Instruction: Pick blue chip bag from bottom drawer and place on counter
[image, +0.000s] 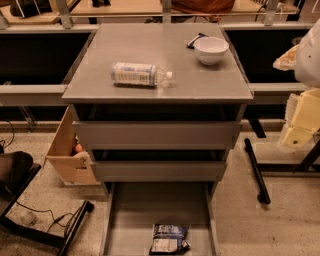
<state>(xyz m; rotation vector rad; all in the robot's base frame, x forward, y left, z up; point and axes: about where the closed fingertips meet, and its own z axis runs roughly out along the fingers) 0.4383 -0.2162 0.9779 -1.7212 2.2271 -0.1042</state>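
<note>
The blue chip bag (169, 238) lies flat on the floor of the open bottom drawer (131, 215), near its front edge and a little right of centre. The two upper drawers are closed. The counter (150, 47) is the grey top of the cabinet. My gripper (300, 125) is at the right edge of the view, beside the cabinet above the height of the counter. It is well away from the bag and touches nothing.
A clear water bottle (141, 74) lies on its side on the counter's front left. A white bowl (211, 50) stands at the back right with a dark utensil (195, 40) beside it. A cardboard box (67, 150) stands left of the cabinet, and cables and a black stand lie on the floor.
</note>
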